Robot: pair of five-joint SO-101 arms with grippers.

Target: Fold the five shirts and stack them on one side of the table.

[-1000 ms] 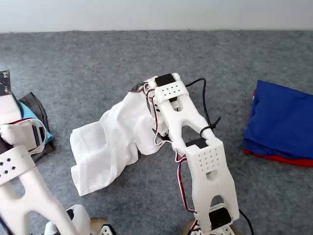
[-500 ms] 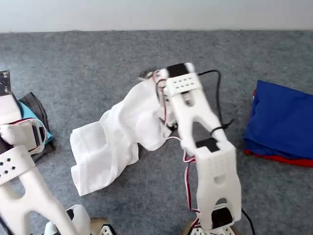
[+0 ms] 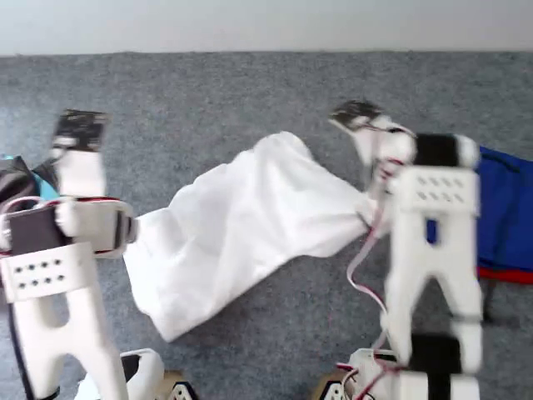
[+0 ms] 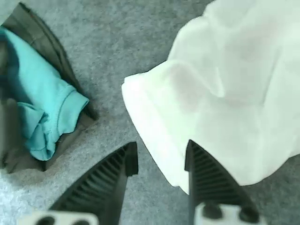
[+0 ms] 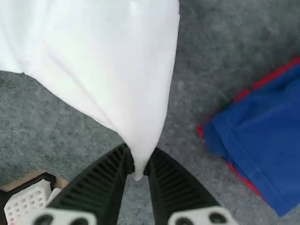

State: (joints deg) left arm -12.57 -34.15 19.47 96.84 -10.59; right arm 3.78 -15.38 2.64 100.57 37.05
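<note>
Five shirts show across the grey, felt-like desk (image 3: 208,92). At the far left of the high view a teal shirt (image 4: 42,108), soft knit and crumpled, lies on a dark shirt (image 4: 51,47) spread out under it. The left arm (image 3: 50,275), white plastic with a block of small round holes, stands at the lower left. The left hand (image 4: 159,161) has its ribbed black fingers apart. In the left wrist view they sit just beside the rounded, doubled-over edge of the white shirt (image 3: 250,217); whether they touch it I cannot tell.

The white shirt takes the middle of the high view. It is thin, smooth cloth, broad and rumpled at its lower left end and narrowing to a gathered point at the right. There the right hand (image 5: 138,171) is clamped on it, its black ribbed fingers pinching a folded corner. The right arm (image 3: 433,250) stands at the lower right, of the same holed white plastic, with red and white wires along it. At the right edge a blue shirt (image 3: 508,208), folded flat, lies on a red shirt (image 3: 500,272) that shows as a thin strip below it.
</note>
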